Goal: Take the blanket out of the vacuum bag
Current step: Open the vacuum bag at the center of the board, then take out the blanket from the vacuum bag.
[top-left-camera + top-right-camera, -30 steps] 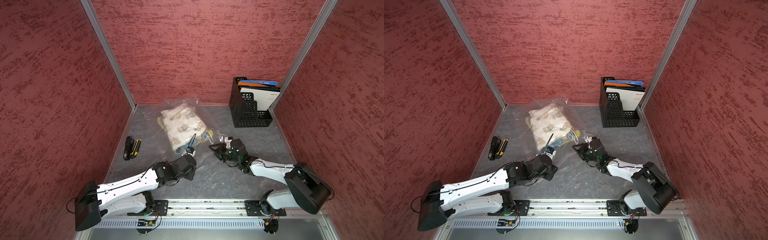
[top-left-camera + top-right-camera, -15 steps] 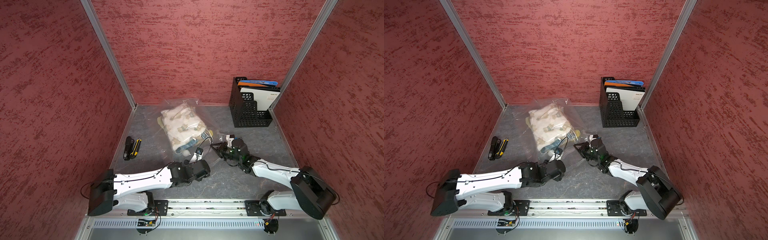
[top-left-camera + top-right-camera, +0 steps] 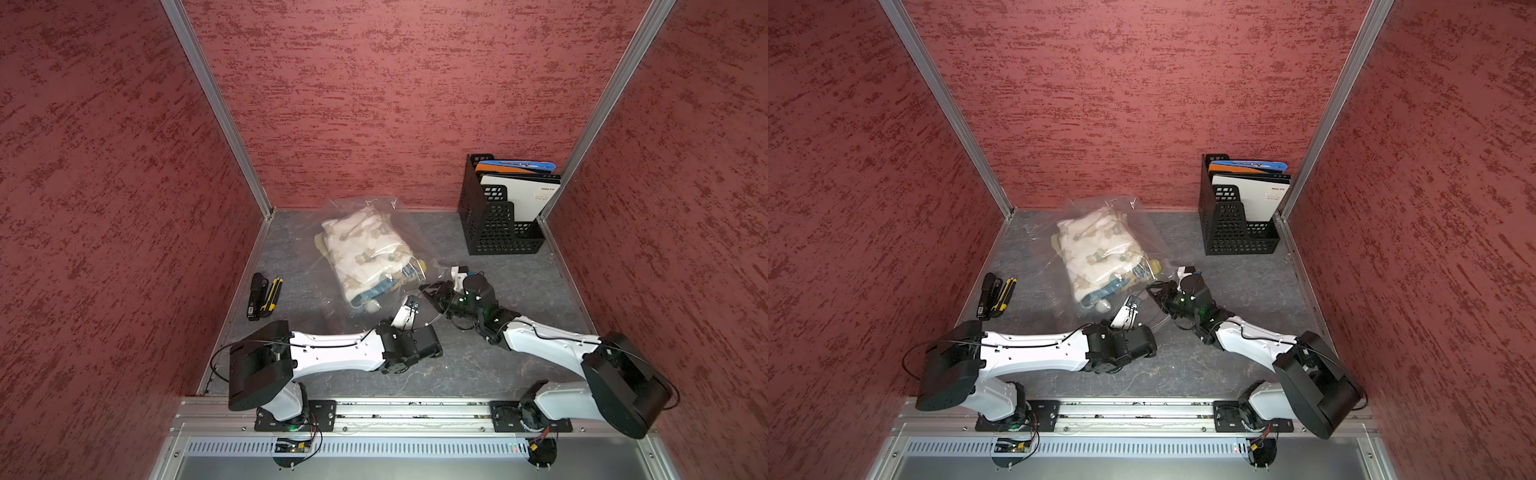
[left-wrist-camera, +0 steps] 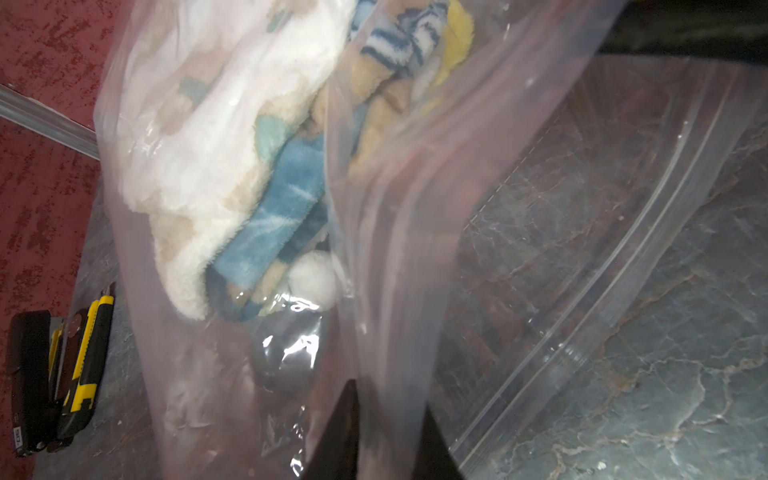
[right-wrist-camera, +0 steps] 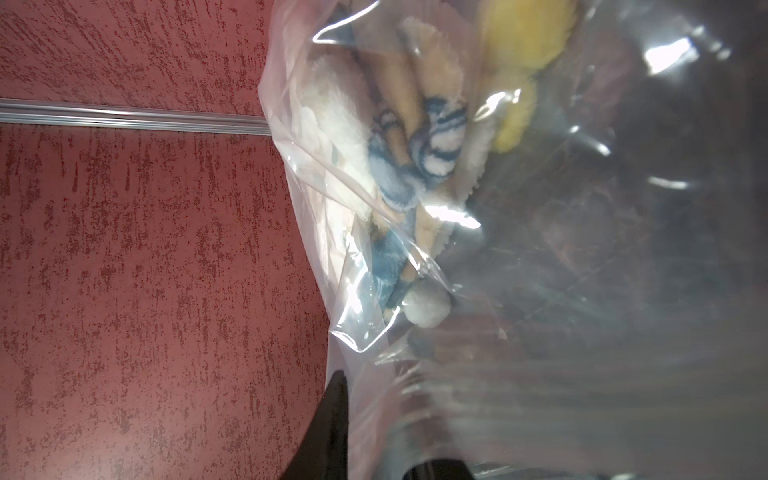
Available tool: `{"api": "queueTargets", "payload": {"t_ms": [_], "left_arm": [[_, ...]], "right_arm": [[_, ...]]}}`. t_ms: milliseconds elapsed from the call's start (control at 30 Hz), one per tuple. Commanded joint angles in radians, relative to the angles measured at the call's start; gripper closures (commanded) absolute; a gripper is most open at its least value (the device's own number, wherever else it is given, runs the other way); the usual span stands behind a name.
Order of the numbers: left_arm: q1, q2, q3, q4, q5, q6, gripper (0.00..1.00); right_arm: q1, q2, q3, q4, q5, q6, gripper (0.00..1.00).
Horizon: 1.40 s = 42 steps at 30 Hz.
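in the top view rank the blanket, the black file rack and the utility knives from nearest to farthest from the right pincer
From the right pincer, in a top view:
1. blanket, inside the vacuum bag, just beside the pincer.
2. black file rack, in the back right corner.
3. utility knives, far across by the left wall.

Vacuum bag (image 4: 415,208) clear glossy crinkled plastic; blanket (image 4: 216,137) fluffy cloth; table (image 4: 665,353) matt marbled grey.
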Motion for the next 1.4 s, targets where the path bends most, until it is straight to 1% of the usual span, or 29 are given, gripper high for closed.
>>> {"api": "queueTargets", "payload": {"t_ms": [0,67,167,267,467,567,633,700,833,867,967,1067,1133,1233,1367], "left_arm": [[0.014,-0.005,0.052,0.01,-0.033,0.022,0.99],[0.034,-0.022,0.063,0.016,-0.006,0.044,1.0],[0.054,-0.06,0.073,0.041,-0.001,0.095,1.0],[0.072,-0.104,0.088,0.074,0.018,0.155,1.0],[0.115,-0.159,0.12,0.124,0.033,0.223,1.0],[0.126,-0.175,0.156,0.134,0.033,0.255,1.0],[0.129,-0.178,0.171,0.139,0.033,0.27,1.0],[0.129,-0.183,0.183,0.137,0.031,0.284,1.0],[0.139,-0.202,0.203,0.12,0.039,0.278,1.0],[0.141,-0.209,0.204,0.12,0.044,0.276,1.0],[0.153,-0.229,0.202,0.115,0.074,0.253,1.0],[0.161,-0.243,0.19,0.119,0.09,0.238,1.0],[0.169,-0.254,0.184,0.119,0.097,0.226,1.0],[0.181,-0.27,0.169,0.134,0.116,0.202,1.0],[0.191,-0.277,0.143,0.157,0.133,0.187,1.0]], "right_arm": [[0.003,-0.014,0.036,-0.013,-0.013,-0.02,0.78],[0.003,-0.027,0.032,-0.021,-0.008,-0.024,0.78],[0.002,-0.053,0.02,-0.025,0.0,-0.017,0.77],[0.003,-0.084,0.003,-0.03,-0.007,-0.022,0.74],[0.007,-0.189,-0.035,-0.108,-0.007,-0.046,0.72],[0.023,-0.236,-0.055,-0.158,0.021,-0.068,0.83],[0.031,-0.243,-0.066,-0.154,0.037,-0.065,0.89],[0.038,-0.226,-0.071,-0.127,0.034,-0.053,0.94],[0.061,-0.148,-0.072,-0.037,0.032,-0.015,0.95],[0.065,-0.123,-0.074,0.0,0.031,-0.002,0.94],[0.069,-0.035,-0.06,0.111,0.019,0.031,0.83],[0.076,0.045,-0.029,0.189,0.019,0.058,0.75],[0.082,0.1,-0.007,0.248,0.03,0.071,0.74],[0.094,0.174,0.049,0.24,0.048,0.063,0.75],[0.117,0.229,0.1,0.236,0.073,0.053,0.75]]}}
